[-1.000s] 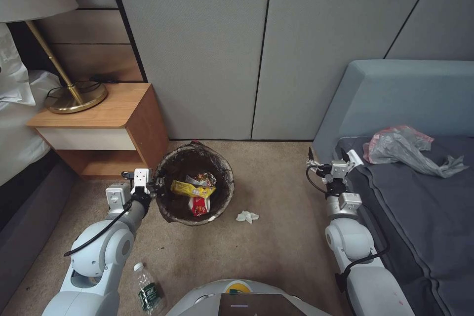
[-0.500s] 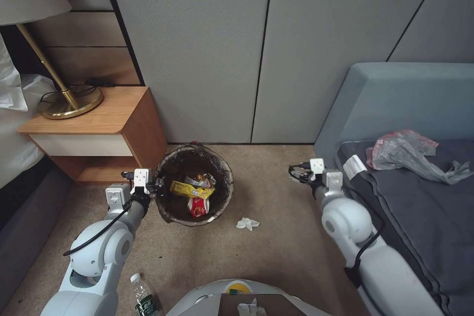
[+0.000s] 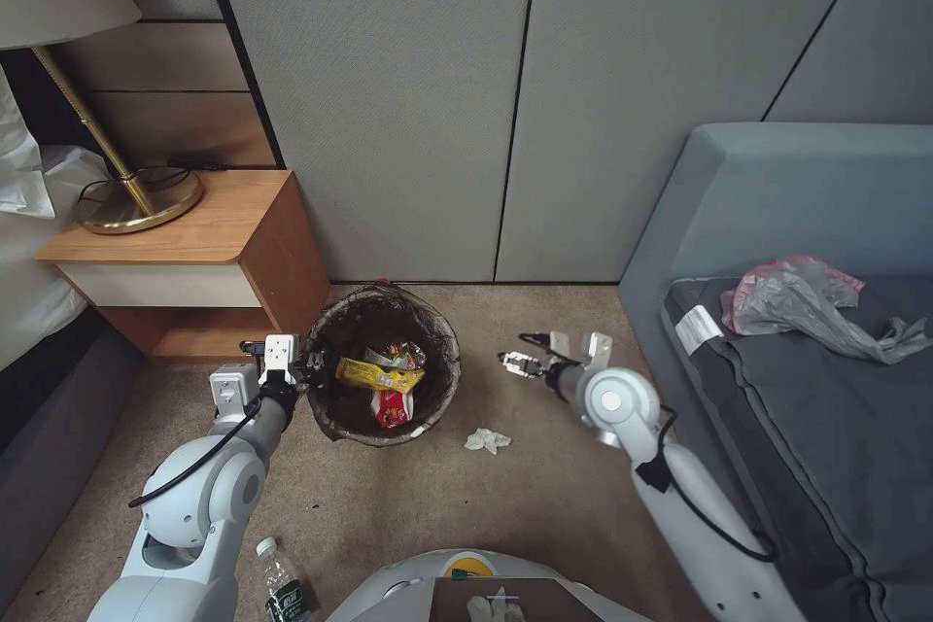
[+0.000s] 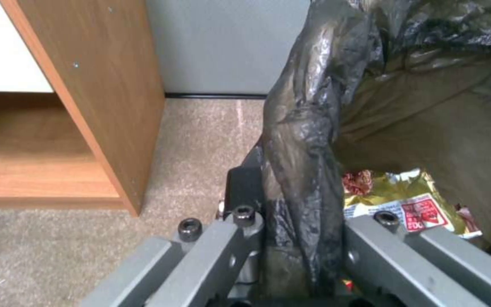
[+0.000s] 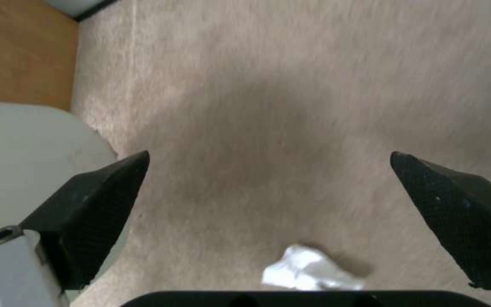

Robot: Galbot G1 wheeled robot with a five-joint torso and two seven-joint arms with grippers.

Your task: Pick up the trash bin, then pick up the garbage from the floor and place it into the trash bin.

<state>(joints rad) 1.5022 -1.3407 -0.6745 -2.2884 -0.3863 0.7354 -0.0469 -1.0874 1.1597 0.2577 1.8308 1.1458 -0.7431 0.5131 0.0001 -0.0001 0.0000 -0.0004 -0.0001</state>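
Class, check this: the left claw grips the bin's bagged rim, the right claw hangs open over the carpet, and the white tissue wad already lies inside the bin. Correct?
Not quite. The tissue wad lies on the carpet beside the trash bin, as the head view shows. The left claw does grip the rim, and the right claw hangs open.
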